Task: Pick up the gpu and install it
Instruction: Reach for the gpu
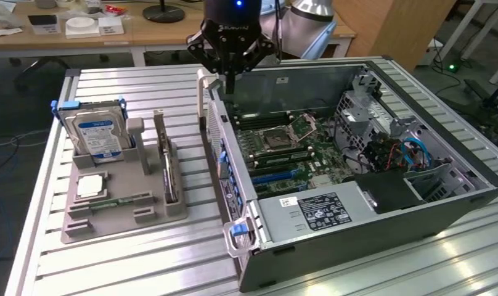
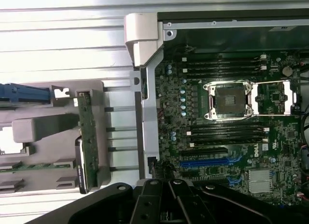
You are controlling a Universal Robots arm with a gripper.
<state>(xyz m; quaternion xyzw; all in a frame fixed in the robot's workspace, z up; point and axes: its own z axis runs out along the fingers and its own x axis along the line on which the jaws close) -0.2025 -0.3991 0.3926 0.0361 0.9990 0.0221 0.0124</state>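
Note:
The gpu [image 1: 166,157] stands on edge in a slot of the grey holder tray [image 1: 126,216], at the exterior view's left of the open computer case [image 1: 446,209]. In the wrist view the gpu [image 2: 88,137] shows as a green board edge with a black part at one end. My gripper [image 1: 230,83] hangs above the case's far corner, beyond the tray and well above the gpu. Its fingers are shut with nothing between them. The gripper [image 2: 163,195] shows as black linkages in the wrist view.
A silver hard drive with a blue label [image 1: 101,137] stands in the same tray, with a CPU chip [image 1: 91,185] and a memory stick [image 1: 118,201] lying lower. Inside the case lie the motherboard [image 2: 231,137], blue slots [image 2: 210,162] and power supply [image 1: 315,213].

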